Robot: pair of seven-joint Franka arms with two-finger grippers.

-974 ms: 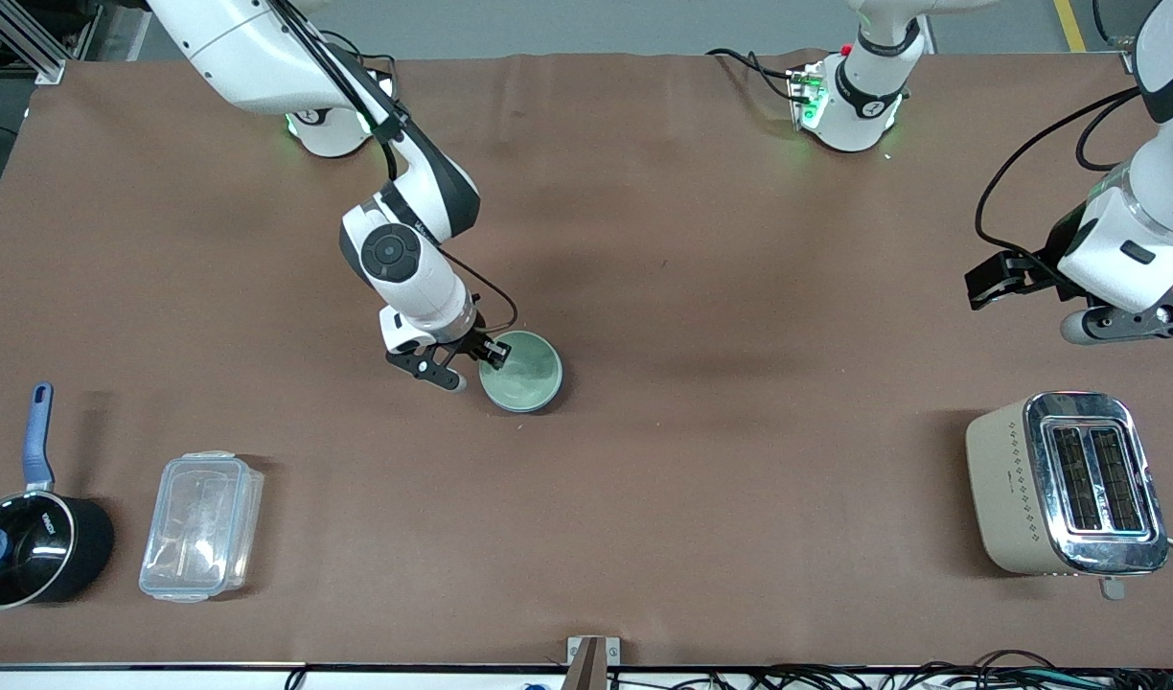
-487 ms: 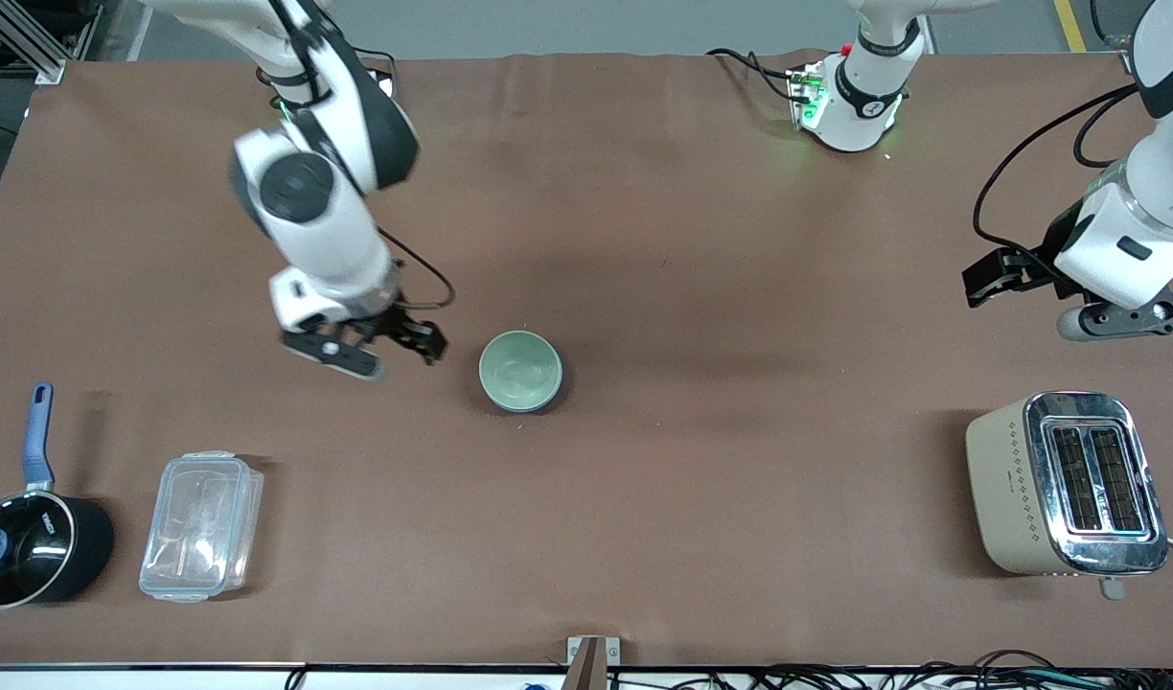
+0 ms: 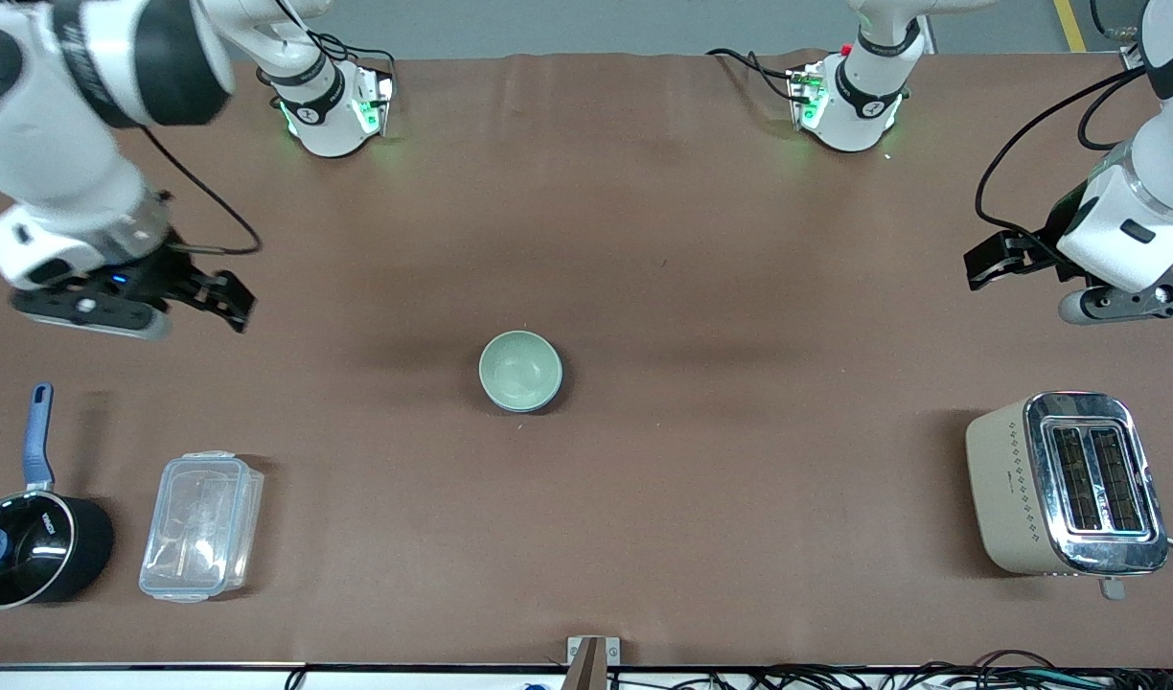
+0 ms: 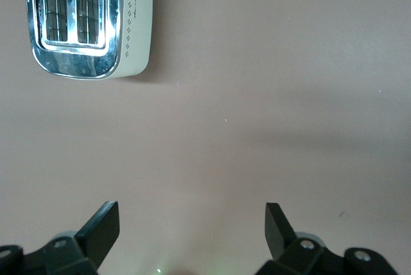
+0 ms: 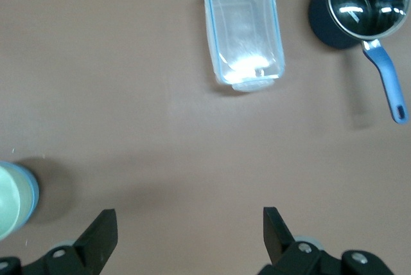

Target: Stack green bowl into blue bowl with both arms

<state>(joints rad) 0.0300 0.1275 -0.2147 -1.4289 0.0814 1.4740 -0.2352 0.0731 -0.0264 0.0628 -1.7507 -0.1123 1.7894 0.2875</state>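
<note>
Change: right pincer, at the green bowl's rim one second ago, now lifted away and hanging over bare desk toward the right arm's end, above the stretch by the saucepan and clear lidded box.
Bowl position: unchanged across all three front pictures, so release finished without a nudge.
Meaning for task: judged complete or nearly so; green bowl seated inside blue bowl, nothing left in either pincer.
Right pincer: spread wide, empty; both fingertips visible in the right wrist view with only desk between them.
Left pincer: also spread wide and empty, waiting over the left arm's end of the desk, toaster nearer the front camera than the spot beneath it.
Green bowl look: pale mint, smooth and matte, round, upright, open side up, nothing visible inside.
Blue bowl look: barely showing; thin sky-blue band around the green rim in the right wrist view, dark edge only in the front view.
Stack location: mid-desk, between the two arms' ends, well apart from toaster, box and saucepan.
Risk: small; nest sitting level as far as can be told.
</note>
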